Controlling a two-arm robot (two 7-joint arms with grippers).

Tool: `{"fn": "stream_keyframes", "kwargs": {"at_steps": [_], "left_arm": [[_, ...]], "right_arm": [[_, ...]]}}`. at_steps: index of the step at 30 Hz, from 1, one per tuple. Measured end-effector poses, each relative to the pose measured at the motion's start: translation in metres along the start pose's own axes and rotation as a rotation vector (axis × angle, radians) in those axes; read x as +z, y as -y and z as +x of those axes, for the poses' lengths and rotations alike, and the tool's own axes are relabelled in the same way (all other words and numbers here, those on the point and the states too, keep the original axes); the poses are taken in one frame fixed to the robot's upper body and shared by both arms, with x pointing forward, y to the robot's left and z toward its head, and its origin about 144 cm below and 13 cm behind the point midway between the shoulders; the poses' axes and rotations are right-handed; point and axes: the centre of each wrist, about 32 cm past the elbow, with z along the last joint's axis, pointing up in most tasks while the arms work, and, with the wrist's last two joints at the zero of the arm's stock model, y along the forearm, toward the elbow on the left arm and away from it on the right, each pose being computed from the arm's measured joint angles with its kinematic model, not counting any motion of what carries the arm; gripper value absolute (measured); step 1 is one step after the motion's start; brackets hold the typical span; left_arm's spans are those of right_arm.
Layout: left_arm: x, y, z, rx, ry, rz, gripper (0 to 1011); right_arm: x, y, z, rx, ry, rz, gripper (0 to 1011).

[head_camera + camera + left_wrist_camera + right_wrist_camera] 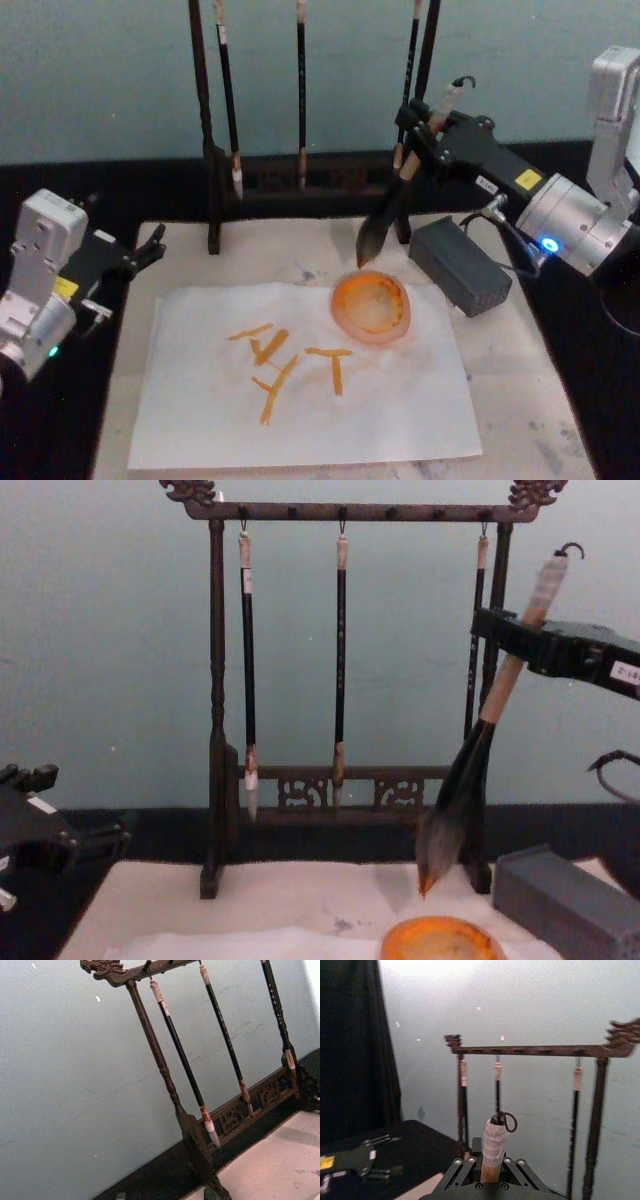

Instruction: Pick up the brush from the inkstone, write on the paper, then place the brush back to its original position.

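My right gripper (pixel 425 132) is shut on the tan handle of the brush (pixel 385 218), which hangs steeply tilted with the tuft down. In the chest view the grey tuft (pixel 445 830) has an orange tip and hovers just above the far rim of a round orange dish (pixel 440 942). The whitish handle end with its hook (pixel 495 1135) rises between the fingers. The dark grey block of the inkstone (pixel 460 265) lies right of the dish. The paper (pixel 200 400) carries orange strokes. My left gripper (pixel 150 245) is parked open at the left, off the paper.
A dark wooden brush rack (pixel 340 510) stands along the back with three thin black brushes (pixel 247 680) hanging from it; its right post is close behind the held brush. A cream felt mat (pixel 540 420) lies under the paper. Black table surrounds the mat.
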Motion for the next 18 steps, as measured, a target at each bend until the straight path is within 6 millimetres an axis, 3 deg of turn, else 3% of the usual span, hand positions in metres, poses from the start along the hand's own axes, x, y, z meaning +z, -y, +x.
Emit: {"fn": "stream_keyframes", "kwargs": {"at_steps": [18], "left_arm": [[0.000,0.000,0.000,0.000,0.000,0.000,1010]], "right_arm": [[0.004,0.017,-0.026,0.204,0.049,0.020,151]]}}
